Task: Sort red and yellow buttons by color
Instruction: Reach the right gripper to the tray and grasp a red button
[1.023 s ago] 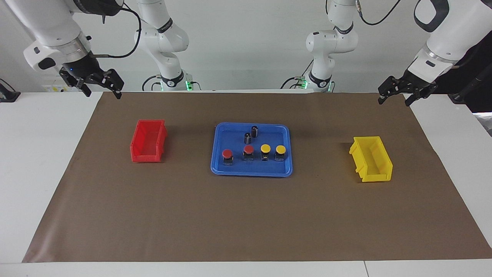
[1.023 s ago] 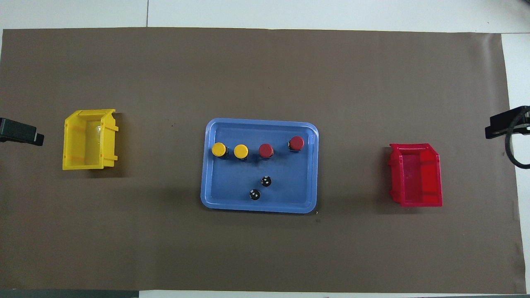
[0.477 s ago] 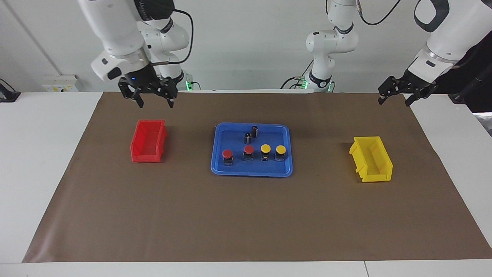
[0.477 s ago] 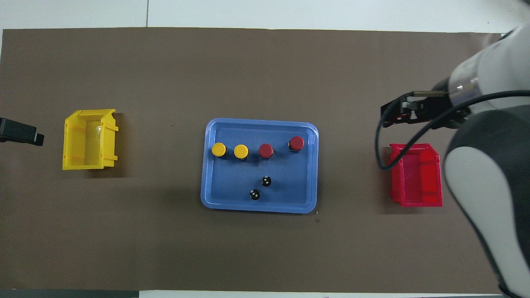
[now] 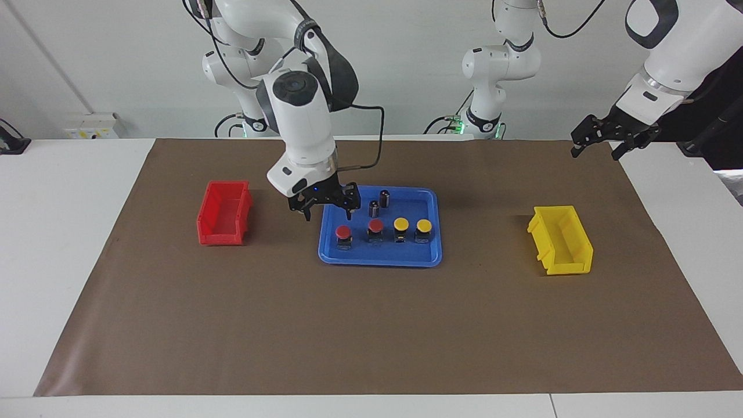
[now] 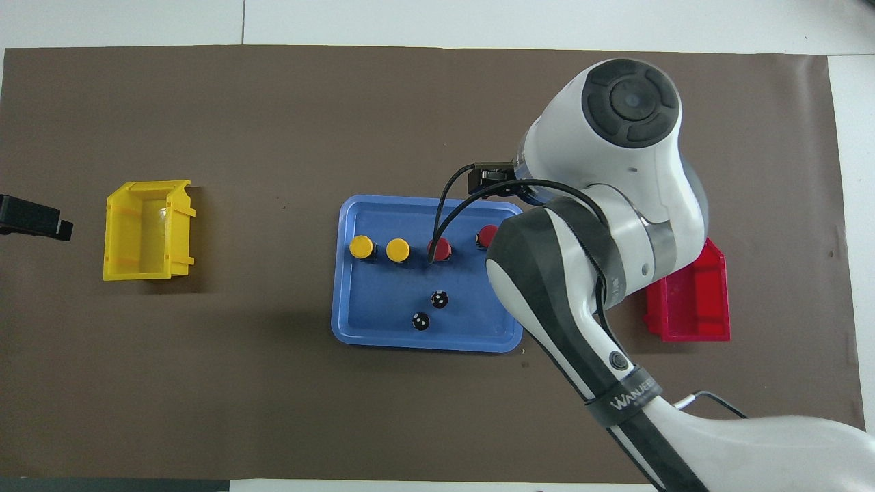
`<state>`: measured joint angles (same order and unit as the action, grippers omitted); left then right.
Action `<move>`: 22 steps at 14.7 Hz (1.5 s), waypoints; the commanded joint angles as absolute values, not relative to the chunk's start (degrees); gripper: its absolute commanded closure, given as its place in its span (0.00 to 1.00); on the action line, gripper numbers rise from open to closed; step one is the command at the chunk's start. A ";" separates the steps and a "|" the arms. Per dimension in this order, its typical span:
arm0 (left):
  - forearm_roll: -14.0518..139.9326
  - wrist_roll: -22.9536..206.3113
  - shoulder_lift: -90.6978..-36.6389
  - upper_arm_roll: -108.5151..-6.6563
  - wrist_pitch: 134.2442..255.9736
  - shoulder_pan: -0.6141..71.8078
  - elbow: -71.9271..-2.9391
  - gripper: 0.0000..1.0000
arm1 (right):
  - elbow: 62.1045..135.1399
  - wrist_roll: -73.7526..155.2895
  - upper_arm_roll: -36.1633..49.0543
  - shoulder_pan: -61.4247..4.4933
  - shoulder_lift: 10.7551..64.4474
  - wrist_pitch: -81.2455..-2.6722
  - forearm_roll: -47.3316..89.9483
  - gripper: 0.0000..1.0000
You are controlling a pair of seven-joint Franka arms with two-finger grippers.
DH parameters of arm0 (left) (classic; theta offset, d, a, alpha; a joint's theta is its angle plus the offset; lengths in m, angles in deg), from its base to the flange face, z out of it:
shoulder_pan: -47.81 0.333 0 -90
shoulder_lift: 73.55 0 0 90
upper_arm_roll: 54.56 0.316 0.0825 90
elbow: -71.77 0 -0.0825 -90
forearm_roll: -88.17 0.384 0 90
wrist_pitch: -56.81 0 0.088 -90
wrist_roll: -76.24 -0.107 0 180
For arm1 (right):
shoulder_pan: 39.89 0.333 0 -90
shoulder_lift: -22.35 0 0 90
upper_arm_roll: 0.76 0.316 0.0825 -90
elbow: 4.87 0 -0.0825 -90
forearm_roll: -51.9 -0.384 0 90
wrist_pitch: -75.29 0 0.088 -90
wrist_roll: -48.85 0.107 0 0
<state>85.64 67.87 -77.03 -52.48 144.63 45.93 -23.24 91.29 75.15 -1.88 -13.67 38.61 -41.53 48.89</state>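
Four buttons stand in a row in the blue tray (image 5: 380,262): two red-capped (image 5: 343,231) (image 5: 375,225) and two yellow-capped (image 5: 401,223) (image 5: 424,225). My right gripper (image 5: 327,214) is open and empty, hanging over the tray's edge at the right arm's end, still high above the outer red button. In the overhead view the right arm partly covers that red button (image 6: 485,235); the other red (image 6: 443,250) and both yellow (image 6: 361,247) (image 6: 398,250) show. My left gripper (image 5: 598,145) waits open over the mat's corner.
Two small dark cylinders (image 5: 374,208) (image 5: 385,197) stand in the tray, nearer to the robots than the buttons. A red bin (image 5: 223,220) sits toward the right arm's end of the brown mat, a yellow bin (image 5: 560,239) toward the left arm's end.
My right arm has swung in from the mat's corner, past the red bin, and come partway down, still well above the tray's edge near the outer red button. The left arm and all the objects have not moved.
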 commanded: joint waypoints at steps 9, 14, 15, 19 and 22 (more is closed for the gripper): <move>86.23 67.97 -77.24 -52.62 144.70 46.14 -23.68 0.00 | 101.31 75.48 -2.07 -11.07 40.09 -52.23 48.73 0.15; 86.23 68.15 -77.24 -52.80 144.62 46.06 -23.68 0.00 | 101.31 75.31 -2.07 -10.97 41.51 -53.21 48.82 0.19; 86.23 68.24 -77.24 -52.80 144.53 46.06 -23.68 0.00 | 101.48 75.31 -2.07 -10.89 41.51 -53.12 48.82 0.19; 86.23 68.15 -77.24 -52.80 144.62 45.71 -23.60 0.00 | 102.10 75.13 -2.07 -10.89 41.33 -53.12 48.82 0.33; 87.28 74.19 -77.24 -52.98 145.14 45.27 -23.68 0.00 | 102.10 74.87 -2.07 -10.89 41.24 -52.51 48.82 0.51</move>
<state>85.70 69.91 -77.03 -52.79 144.63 45.85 -23.24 101.07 75.15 -2.02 -10.90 42.11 -52.79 48.89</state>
